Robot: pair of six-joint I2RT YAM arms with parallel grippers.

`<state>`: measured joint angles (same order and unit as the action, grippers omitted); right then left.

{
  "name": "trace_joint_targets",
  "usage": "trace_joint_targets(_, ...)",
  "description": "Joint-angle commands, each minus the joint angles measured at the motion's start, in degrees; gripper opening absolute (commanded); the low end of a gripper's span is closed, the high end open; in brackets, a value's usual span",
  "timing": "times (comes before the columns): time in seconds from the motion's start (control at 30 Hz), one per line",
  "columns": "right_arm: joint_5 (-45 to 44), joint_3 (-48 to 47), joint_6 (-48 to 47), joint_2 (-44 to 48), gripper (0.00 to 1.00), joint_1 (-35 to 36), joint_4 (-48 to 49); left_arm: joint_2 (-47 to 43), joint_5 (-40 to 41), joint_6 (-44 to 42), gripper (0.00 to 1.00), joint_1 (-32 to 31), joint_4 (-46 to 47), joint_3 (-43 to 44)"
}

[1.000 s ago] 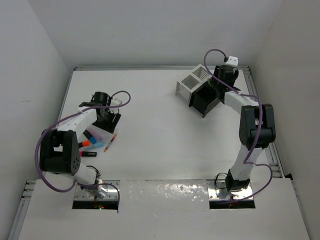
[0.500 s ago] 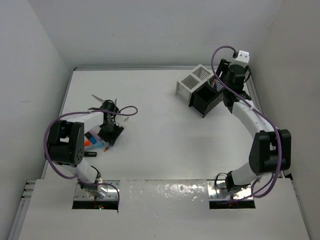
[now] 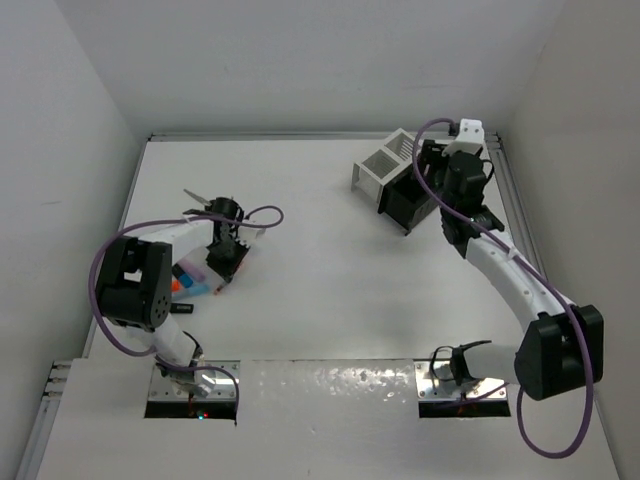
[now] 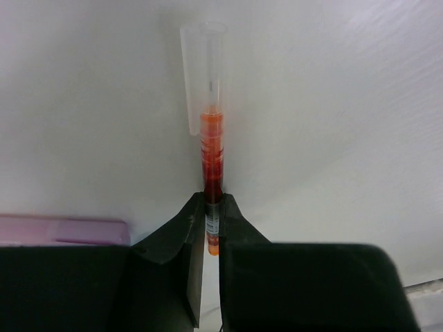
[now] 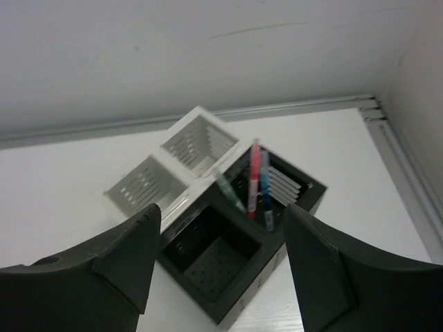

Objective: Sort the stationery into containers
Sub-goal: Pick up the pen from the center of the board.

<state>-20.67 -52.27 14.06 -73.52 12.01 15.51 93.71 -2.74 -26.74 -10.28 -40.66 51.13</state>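
Gripping now: left gripper (image 4: 211, 211) clenched on one orange pen (image 4: 211, 149), pinched at its near end, low over the table (image 3: 330, 290); lifted or resting, cannot tell.
Pen axis: straight out ahead of the fingers, clear cap at the far tip.
Way to go: the containers sit well apart, at the far right, and the right gripper (image 5: 218, 220) is much the nearer to them.
Right gripper: jaws spread, grasping nothing, poised over the black box (image 5: 294, 207).
Boxes: two, black box and white box (image 5: 176, 173), joined.
Filed: three pens (image 5: 255, 173), leaning in one black compartment.
Loose: five markers (image 3: 185, 283) just beside the left gripper: orange, dark blue, light blue, purple, black.
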Motion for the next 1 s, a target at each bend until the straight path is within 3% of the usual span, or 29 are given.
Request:
trace_joint_targets(0.0, 5.26, -2.65, 1.73, 1.36, 0.70, 3.62, -6.87, -3.69, -4.63, 1.69, 0.00, -0.88, 3.49, 6.24)
trace_joint_targets(0.13, 15.81, -4.77, 8.24, -1.00, 0.67, 9.93, -9.89, -9.50, -11.03, 5.55, 0.00, -1.31, 5.33, 13.89)
trace_joint_targets(0.33, 25.92, -9.51, 15.19, -7.78, 0.71, 21.36, 1.07, -8.37, -18.43, 9.86, 0.00, -4.65, 1.73, 26.47)
trace_joint_targets(0.67, 25.86, -13.91, 22.67, -16.92, 0.68, 27.01, 11.91, -8.63, -19.76, 12.68, 0.00, -9.05, 0.94, 30.86)
trace_joint_targets(0.97, 23.30, -15.93, 28.82, -23.86, 0.59, 27.80, 14.55, -7.93, -20.46, 13.12, 0.00, -12.21, 0.41, 32.71)
